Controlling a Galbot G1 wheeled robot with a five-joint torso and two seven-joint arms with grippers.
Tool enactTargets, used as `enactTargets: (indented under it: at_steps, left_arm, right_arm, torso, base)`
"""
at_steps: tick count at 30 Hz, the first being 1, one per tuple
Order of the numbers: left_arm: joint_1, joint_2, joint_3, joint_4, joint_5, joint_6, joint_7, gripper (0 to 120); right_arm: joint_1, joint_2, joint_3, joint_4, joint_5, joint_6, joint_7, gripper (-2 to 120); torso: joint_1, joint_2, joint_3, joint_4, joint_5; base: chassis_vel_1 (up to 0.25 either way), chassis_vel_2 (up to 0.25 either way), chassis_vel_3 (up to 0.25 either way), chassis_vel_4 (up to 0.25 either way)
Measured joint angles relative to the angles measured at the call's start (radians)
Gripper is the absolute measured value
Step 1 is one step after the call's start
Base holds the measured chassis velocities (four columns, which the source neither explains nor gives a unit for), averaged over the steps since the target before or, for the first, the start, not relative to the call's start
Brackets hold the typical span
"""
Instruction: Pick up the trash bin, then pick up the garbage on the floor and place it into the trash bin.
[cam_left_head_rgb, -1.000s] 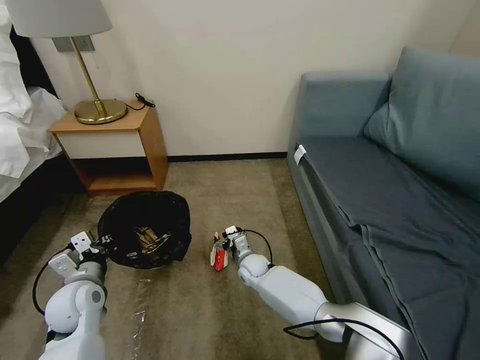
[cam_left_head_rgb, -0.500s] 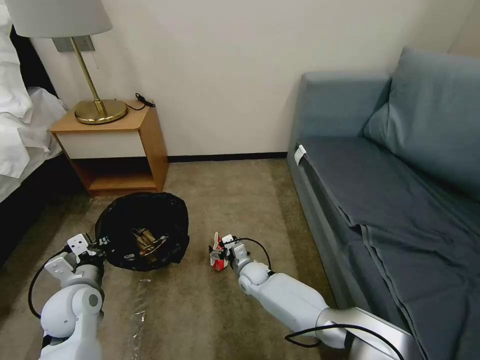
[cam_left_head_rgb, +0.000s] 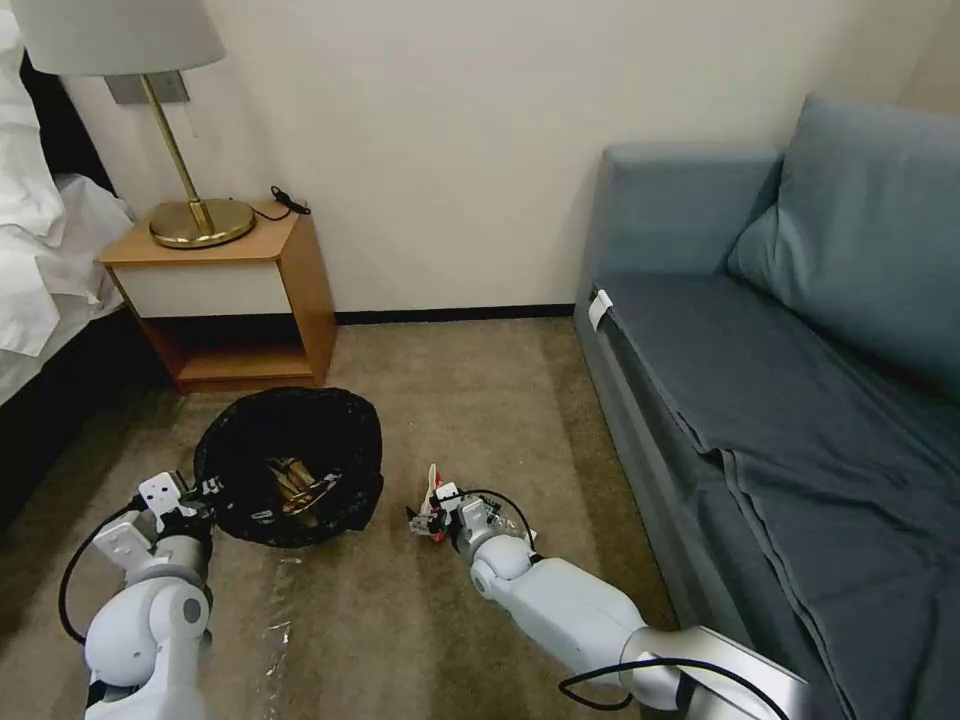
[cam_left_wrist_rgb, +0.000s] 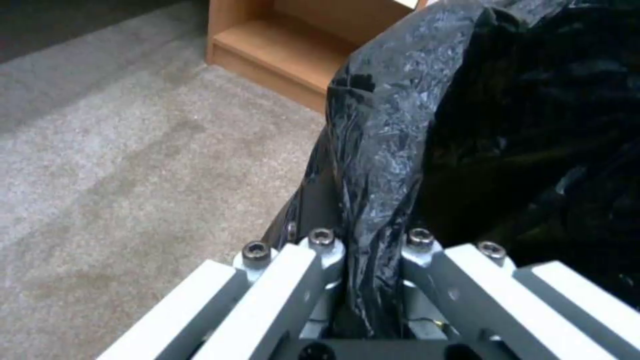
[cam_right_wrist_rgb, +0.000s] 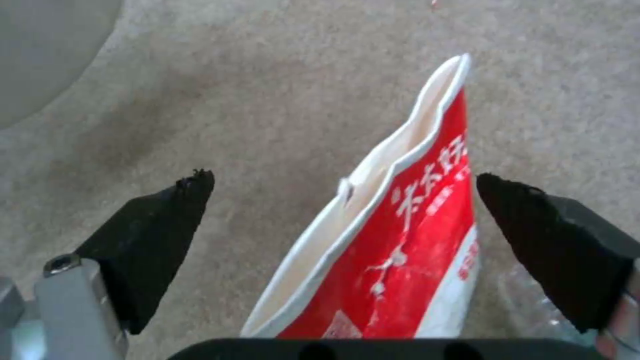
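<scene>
1. Head view: the bin (cam_left_head_rgb: 290, 465), lined with a black bag, sits on the carpet (cam_left_head_rgb: 440, 390) in front of a wooden nightstand (cam_left_head_rgb: 235, 300) that carries a brass lamp (cam_left_head_rgb: 180, 150). Brown and gold litter lies inside it. The left gripper (cam_left_head_rgb: 195, 495) is at the bin's rim on the robot's left side. To the right of the bin, apart from it, a red-and-white packet (cam_left_head_rgb: 432, 500) stands up from the carpet, with the right gripper (cam_left_head_rgb: 435, 520) low around it. A clear plastic wrapper (cam_left_head_rgb: 275, 630) lies flat on the carpet between the two arms, nearer the robot. A grey-blue sofa (cam_left_head_rgb: 780, 330) runs along the right side, and white bedding (cam_left_head_rgb: 40, 250) hangs at the far left.

2. Left wrist view: the left gripper (cam_left_wrist_rgb: 370, 250) is clamped on a fold of the black bag (cam_left_wrist_rgb: 380, 165) at the bin's rim; the crinkled plastic runs down between the two white fingers (cam_left_wrist_rgb: 287, 280), which are drawn close together on it. The nightstand's lower shelf shows behind, with carpet beside it.

3. Right wrist view: the right gripper (cam_right_wrist_rgb: 343, 200) stands with its black pads (cam_right_wrist_rgb: 160, 225) spread wide apart. The packet (cam_right_wrist_rgb: 393, 240) rises between them, its open white-edged mouth pointing away from the wrist. It is closer to one pad, and neither pad is seen pressing on it. Carpet lies under it.
</scene>
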Motion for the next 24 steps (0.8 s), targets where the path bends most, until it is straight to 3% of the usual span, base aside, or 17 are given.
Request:
enactTargets:
  at_steps: [18,24]
  left_arm:
    - [0.017,-0.006,0.001,-0.016,0.014,-0.012,0.002,3]
    - [0.017,-0.004,-0.001,-0.017,0.013,-0.015,0.004,3]
  right_arm:
    - [-0.013,0.051,0.044,-0.123,-0.011,0.045,-0.084,98]
    - [-0.013,0.046,0.058,-0.143,-0.025,0.066,-0.096,76]
  torso:
    - [0.0,0.0,0.0,0.0,0.0]
    - [0.0,0.0,0.0,0.0,0.0001]
  base:
    - [0.0,0.0,0.0,0.0]
    - [0.0,0.0,0.0,0.0]
